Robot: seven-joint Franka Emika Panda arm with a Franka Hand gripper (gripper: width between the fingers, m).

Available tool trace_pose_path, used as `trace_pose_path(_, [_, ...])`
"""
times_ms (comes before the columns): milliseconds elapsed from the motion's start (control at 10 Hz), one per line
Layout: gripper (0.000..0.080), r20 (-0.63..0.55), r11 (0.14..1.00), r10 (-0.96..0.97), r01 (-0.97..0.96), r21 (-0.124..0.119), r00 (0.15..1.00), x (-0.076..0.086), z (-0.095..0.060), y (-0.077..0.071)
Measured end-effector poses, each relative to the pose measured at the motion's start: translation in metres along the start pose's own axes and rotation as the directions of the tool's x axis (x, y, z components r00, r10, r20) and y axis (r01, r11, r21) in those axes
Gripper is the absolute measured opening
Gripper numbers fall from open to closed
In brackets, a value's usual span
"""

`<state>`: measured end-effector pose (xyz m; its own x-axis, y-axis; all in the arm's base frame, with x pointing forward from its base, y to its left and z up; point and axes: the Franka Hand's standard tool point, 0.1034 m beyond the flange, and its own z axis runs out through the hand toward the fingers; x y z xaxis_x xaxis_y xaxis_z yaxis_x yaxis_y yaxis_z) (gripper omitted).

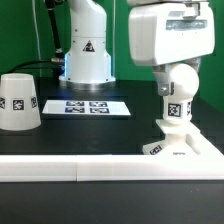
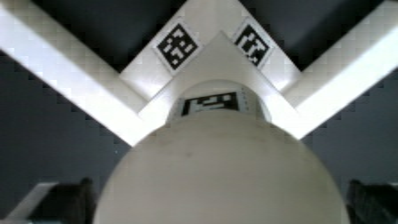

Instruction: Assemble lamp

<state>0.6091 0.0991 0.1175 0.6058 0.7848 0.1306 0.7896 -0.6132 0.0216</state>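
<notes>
Exterior view: bulb (image 1: 178, 98) was noted upright on base (image 1: 182, 146), at 4 o'clock on counter (image 1: 110, 132). Tool (image 1: 173, 84) was set over its head. Shade (image 1: 20, 101) was noted well apart at 9 o'clock.

Wrist view: bulb (image 2: 222, 150) was flanked by fingers (image 2: 63, 200); whether gripped or loose could not be told.

Step judged: bulb seating in base. Next, seating to be confirmed, then shade to be fetched.

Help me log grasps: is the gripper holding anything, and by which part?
Apparently nothing: the gripper straddles the bulb at its ball head, fingers clear of it; the bulb stands on the base.
</notes>
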Motion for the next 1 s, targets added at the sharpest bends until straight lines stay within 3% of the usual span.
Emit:
trace_pose_path(300, [0.0699,0.028,0.967,-0.253,0.253,-0.019,0.967,0.0019,0.0007,-0.0018])
trace_pose_path(500, [0.0699,0.035,0.942,-0.331,0.333,-0.046,0.943,0.0054,-0.0003,0.0])
trace_pose_path(700, [0.0699,0.042,0.935,-0.349,0.351,-0.05,0.936,0.0028,-0.0008,0.0034])
trace_pose_path(800, [0.0574,0.042,0.935,-0.348,0.35,-0.05,0.936,0.0025,-0.0008,0.0037])
trace_pose_path(1000, [0.0577,0.042,0.936,-0.348,0.349,-0.05,0.937,0.0021,-0.0008,0.0041])
